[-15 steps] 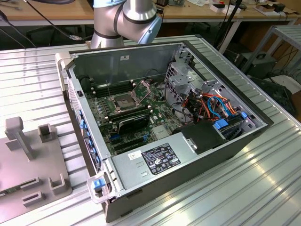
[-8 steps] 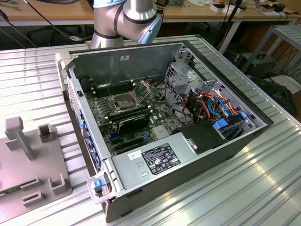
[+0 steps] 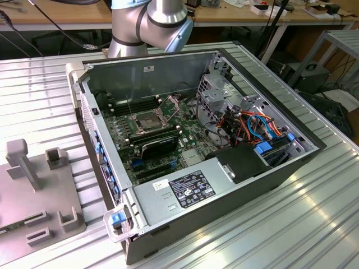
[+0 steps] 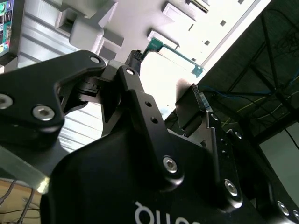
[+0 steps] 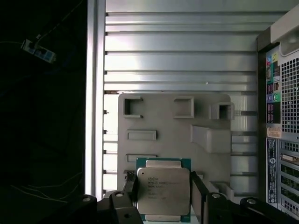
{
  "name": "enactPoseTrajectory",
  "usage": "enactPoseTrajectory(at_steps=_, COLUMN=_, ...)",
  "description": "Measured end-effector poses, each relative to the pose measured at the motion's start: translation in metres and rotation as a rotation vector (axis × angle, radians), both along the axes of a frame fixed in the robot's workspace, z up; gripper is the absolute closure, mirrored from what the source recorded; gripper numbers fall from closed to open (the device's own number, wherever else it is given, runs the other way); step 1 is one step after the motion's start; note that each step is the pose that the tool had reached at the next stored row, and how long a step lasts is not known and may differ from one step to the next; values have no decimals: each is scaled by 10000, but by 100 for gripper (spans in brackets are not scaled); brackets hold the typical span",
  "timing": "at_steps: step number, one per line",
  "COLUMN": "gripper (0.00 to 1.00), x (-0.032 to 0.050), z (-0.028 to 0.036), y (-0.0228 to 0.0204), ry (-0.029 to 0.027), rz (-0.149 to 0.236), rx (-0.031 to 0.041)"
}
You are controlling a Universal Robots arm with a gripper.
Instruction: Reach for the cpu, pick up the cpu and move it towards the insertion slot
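The cpu (image 5: 163, 189), a square chip with a dull silver face on a green rim, sits between my gripper's (image 5: 163, 186) black fingers (image 5: 198, 192). It hangs well above the grey fixture plate (image 5: 163, 121). My gripper (image 4: 166, 74) is shut on it, and in the second wrist view the cpu's green edge (image 4: 163, 46) shows between the fingertips. The insertion slot (image 3: 147, 120), a shiny metal frame around a dark centre, lies on the motherboard inside the open computer case (image 3: 252, 185). Its frame is raised. The arm (image 3: 148, 25) rises out of the exterior view behind the case.
The grey fixture plate (image 3: 33, 190) with raised blocks lies at the exterior view's left, beside the case. A glossy black card (image 3: 160, 147) stands near the slot, and a drive cage (image 3: 219, 95) and coloured cables (image 3: 255, 126) fill the case's far side. The case's rear panel (image 5: 280, 121) borders the plate.
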State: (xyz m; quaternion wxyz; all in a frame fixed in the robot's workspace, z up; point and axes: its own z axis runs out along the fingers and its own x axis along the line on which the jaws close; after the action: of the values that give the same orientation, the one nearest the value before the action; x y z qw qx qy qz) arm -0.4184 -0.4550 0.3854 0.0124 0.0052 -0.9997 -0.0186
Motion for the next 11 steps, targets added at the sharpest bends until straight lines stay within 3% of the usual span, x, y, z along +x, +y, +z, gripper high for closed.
enactPoseTrajectory(at_steps=11, gripper=45, x=114, z=0, y=0, ry=0, rz=0, rx=0)
